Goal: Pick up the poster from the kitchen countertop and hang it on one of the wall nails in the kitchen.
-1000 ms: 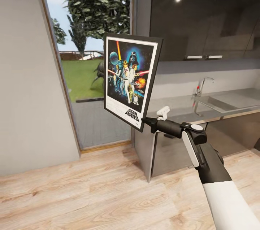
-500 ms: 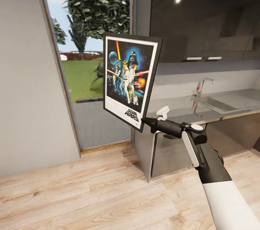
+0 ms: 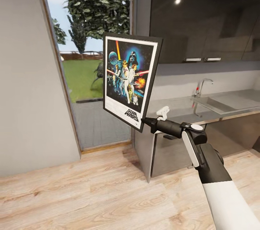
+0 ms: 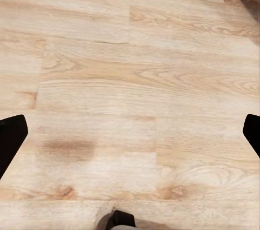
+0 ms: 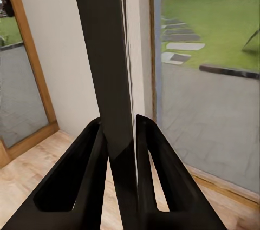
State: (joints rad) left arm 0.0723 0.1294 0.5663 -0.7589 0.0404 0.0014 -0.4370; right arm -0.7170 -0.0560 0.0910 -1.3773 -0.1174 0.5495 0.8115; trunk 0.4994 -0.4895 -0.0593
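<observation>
Gripping the poster point(image 3: 129, 80) by its lower corner, right pincer point(image 3: 147, 122) holds it upright.

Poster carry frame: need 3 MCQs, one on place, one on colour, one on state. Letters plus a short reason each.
1. Where is the poster?
A. Flat on the kitchen countertop
B. Held up in the air in front of the window
C. Lying on the floor

2. What colour is the poster's outer frame?
A. Black
B. Red
C. White

3. What state are the right gripper's jaws in?
A. Wide open, holding nothing
B. Shut on the tap
C. Shut on the poster's edge

Answers:
1 B: in the head view the poster stands upright, clear of the kitchen countertop, overlapping the window behind it.
2 A: a thin black frame surrounds the white border.
3 C: in the right wrist view the right gripper has both fingers pressed against the poster's thin edge.
</observation>
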